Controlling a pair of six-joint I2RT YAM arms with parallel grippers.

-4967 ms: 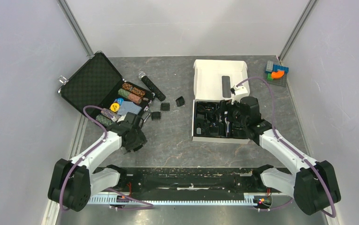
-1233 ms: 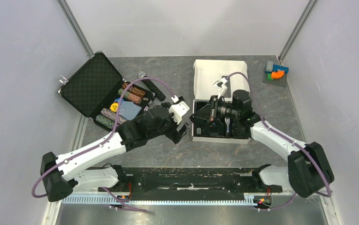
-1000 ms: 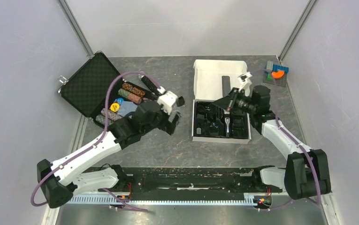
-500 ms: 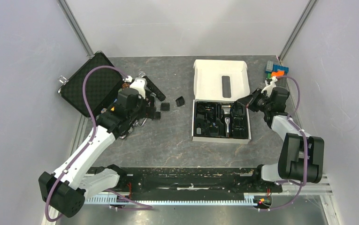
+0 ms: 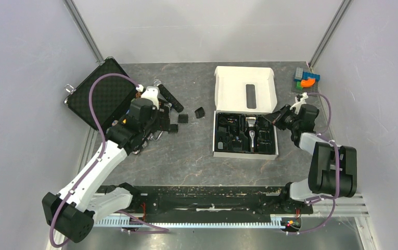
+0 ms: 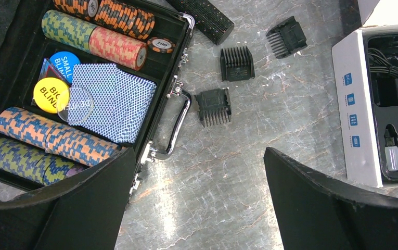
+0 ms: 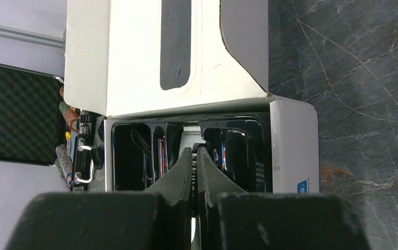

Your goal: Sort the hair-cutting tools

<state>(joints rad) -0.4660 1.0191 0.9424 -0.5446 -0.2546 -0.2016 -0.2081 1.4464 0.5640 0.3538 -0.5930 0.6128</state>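
Left claw (image 6: pixel 197 152) spread above combs (image 6: pixel 213 105), right claw (image 7: pixel 194 156) pinched

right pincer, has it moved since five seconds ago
Yes. The right pincer has drawn back to the right, from above the tray of the white box to that box's right edge.

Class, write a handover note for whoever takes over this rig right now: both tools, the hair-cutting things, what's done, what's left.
Left tool: open, empty, close to the combs.
Right tool: shut, nothing seen in it, at the box's right edge.
Done: clipper lies in the box.
Three combs lie loose on the table between chip case and box.
Left: probably put those combs into the box.
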